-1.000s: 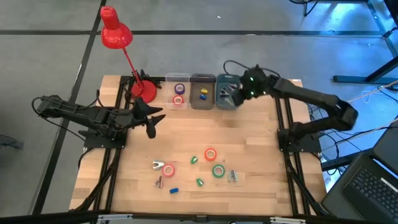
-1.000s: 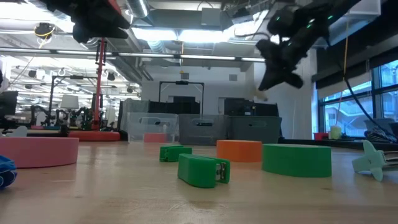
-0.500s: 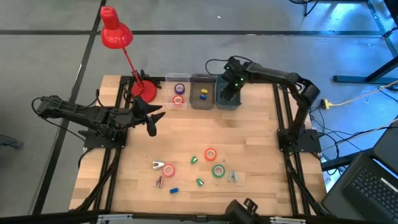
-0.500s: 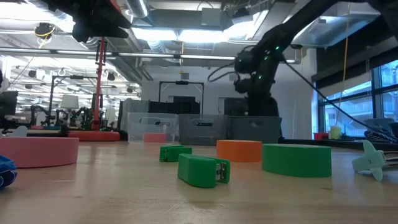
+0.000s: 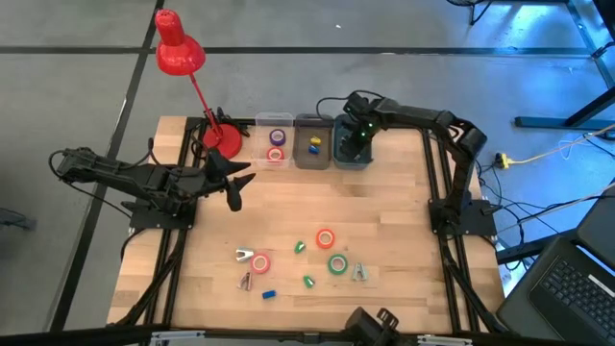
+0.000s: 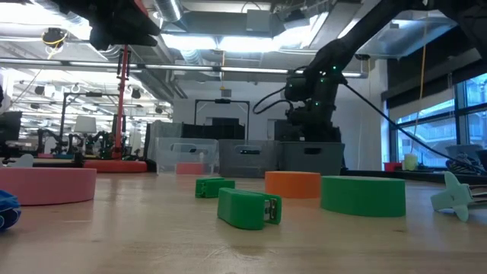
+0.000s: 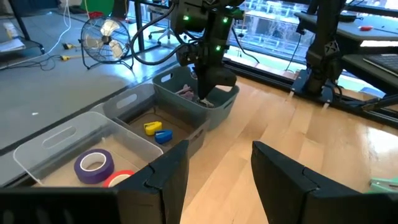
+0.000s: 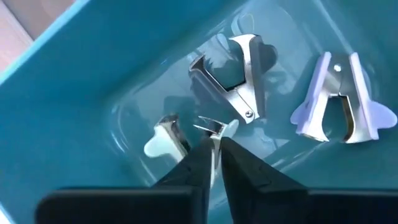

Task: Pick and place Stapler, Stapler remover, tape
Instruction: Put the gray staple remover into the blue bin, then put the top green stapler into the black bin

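Observation:
My right gripper (image 5: 352, 142) reaches down into the blue-grey bin (image 5: 338, 154) at the table's far edge, opening to let go of a pale-winged stapler remover (image 8: 163, 138). Two more removers (image 8: 239, 68) (image 8: 339, 99) lie on the bin floor. My left gripper (image 7: 214, 174) is open and hovers over the table's left half. Orange (image 5: 325, 237), pink-red (image 5: 260, 261) and green (image 5: 337, 263) tape rolls lie flat near the near edge, among small green staplers (image 5: 308, 282) and grey removers (image 5: 359, 273). Purple tape (image 5: 278, 137) sits in the clear bin. My right gripper has the stapler remover's end away from its metal claws between the two fingers, coming from above and pointing down into the bin. Its pale wings stick out on either side of the fingers. Whether it touches the bin floor, I cannot tell.
Three bins stand in a row at the far edge: clear (image 5: 261, 123), grey (image 5: 313, 154) and blue-grey. A red desk lamp (image 5: 178, 48) has its base (image 5: 223, 142) at the far left corner. Bare wood (image 5: 384, 211) lies between the bins and the small items.
My right gripper has moved a little toward the table's left and come down from above the bins into the blue-grey bin, its arm folding back toward the far edge. The left arm has kept still.

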